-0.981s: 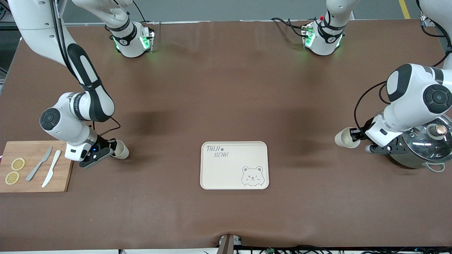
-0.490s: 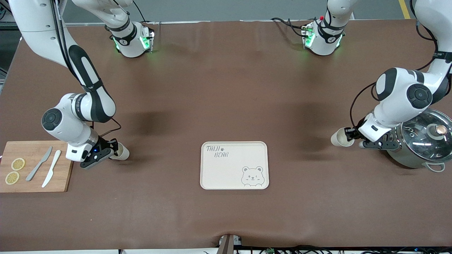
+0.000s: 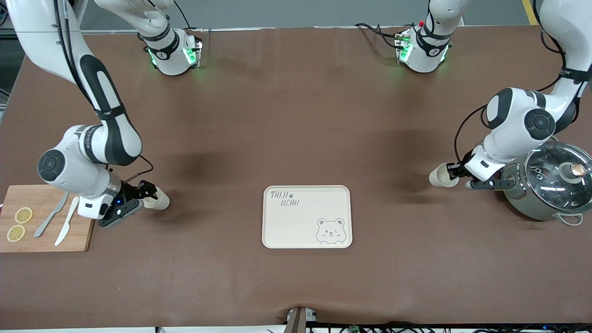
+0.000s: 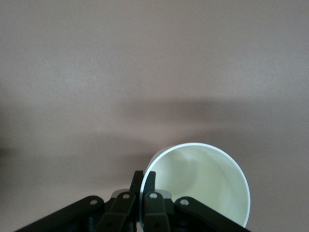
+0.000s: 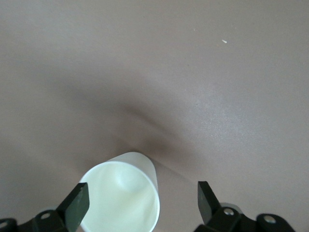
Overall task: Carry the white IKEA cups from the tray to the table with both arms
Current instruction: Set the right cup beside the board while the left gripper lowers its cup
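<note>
The cream-white rectangular tray [image 3: 307, 217], lettered "TAIJI BEAR", lies bare. Toward the right arm's end, a bamboo cutting board [image 3: 44, 219] holds knives and lemon slices. Beside it, the right gripper [image 3: 147, 195] stands released around one cream-white cup [image 3: 158, 200]. The left gripper [image 3: 453, 172], beside a lidded steel pot [image 3: 549, 183], pinches the other cup's [image 3: 439, 175] rim.

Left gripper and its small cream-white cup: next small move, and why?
Probably lower the small cream-white cup onto the brown table and open. The left gripper is shut on the cup's rim beside the steel lidded pot. The right gripper is already open, its cup on the table, and the cream bear tray holds nothing.
</note>
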